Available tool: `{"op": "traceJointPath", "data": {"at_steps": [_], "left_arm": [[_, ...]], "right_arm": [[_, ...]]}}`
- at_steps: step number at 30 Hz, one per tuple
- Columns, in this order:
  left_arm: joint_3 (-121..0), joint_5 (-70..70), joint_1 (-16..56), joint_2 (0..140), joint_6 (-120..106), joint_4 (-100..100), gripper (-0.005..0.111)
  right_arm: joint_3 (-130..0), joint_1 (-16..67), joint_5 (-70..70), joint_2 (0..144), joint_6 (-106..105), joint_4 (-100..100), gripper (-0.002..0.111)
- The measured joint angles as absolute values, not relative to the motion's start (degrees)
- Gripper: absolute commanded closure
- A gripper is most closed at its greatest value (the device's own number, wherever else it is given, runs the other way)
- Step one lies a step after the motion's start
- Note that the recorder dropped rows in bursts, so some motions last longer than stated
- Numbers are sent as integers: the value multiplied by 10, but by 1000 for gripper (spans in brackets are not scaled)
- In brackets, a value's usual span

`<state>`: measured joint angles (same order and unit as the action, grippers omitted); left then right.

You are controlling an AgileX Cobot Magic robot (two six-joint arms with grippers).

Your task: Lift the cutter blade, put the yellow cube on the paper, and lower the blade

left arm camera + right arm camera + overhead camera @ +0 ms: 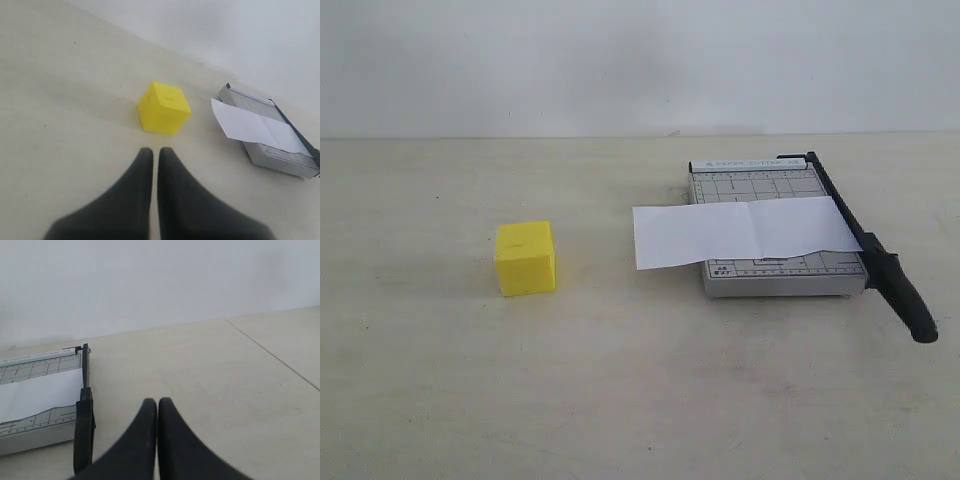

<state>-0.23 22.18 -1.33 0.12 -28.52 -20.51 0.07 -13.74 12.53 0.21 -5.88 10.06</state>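
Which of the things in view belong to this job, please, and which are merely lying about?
For the job: cutter blade, yellow cube, paper, grey trimmer base.
Lying about: nothing; only the table itself.

Exterior looks down front-on — all three views share the paper.

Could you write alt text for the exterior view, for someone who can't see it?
A yellow cube sits on a pale table, left of a grey trimmer base with white paper across it and its black cutter blade lowered.
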Motion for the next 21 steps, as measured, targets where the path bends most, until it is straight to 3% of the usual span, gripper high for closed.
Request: {"op": "traceJointPath", "data": {"at_steps": [10, 15, 21], "left_arm": [[-2, 222, -13, 1, -285, -205, 102], [-2, 222, -13, 1, -285, -205, 102], [-2, 222, -13, 1, -285, -205, 102]], "right_arm": [[1, -137, 124, 2, -63, 98, 107], [1, -137, 54, 2, -78, 65, 107], [1, -137, 11, 2, 86, 107, 107]]}}
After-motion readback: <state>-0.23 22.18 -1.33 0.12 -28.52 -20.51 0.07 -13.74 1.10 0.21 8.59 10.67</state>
